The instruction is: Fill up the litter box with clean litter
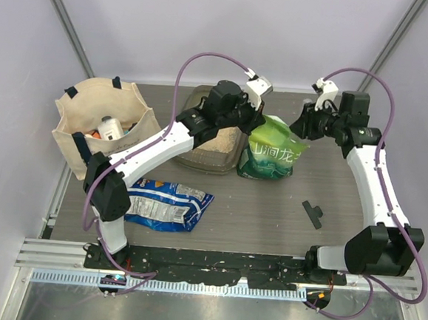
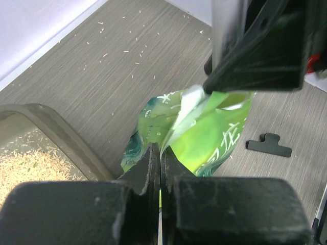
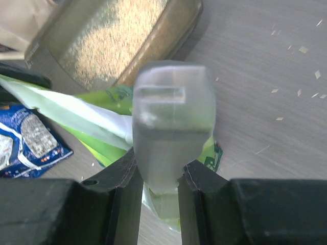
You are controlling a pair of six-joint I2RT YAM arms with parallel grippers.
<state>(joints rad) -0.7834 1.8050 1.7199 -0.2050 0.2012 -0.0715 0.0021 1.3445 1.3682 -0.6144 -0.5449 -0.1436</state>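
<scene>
Litter box (image 1: 202, 163), green bag (image 1: 274, 154), blue packet (image 1: 167, 204), tote (image 1: 76, 116), clip (image 1: 312, 212), one each

Clean litter (image 1: 219, 142) in litter box (image 1: 199, 165), bag (image 1: 273, 156) right — tote (image 1: 77, 112) left

— Surface?
— Grey wood-grain table (image 1: 269, 209), loose granules (image 2: 137, 39) scattered.
— Items on it?
— Beige tote bag (image 1: 84, 120) upper left; litter box (image 1: 208, 164) top centre, green bag (image 1: 273, 157) upright just right of it; blue packet (image 1: 167, 204) lower left; black clip (image 1: 312, 213) right of centre.

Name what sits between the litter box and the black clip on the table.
The green-and-white printed bag stands between the litter box and the black clip, seen in the top external view.
</scene>
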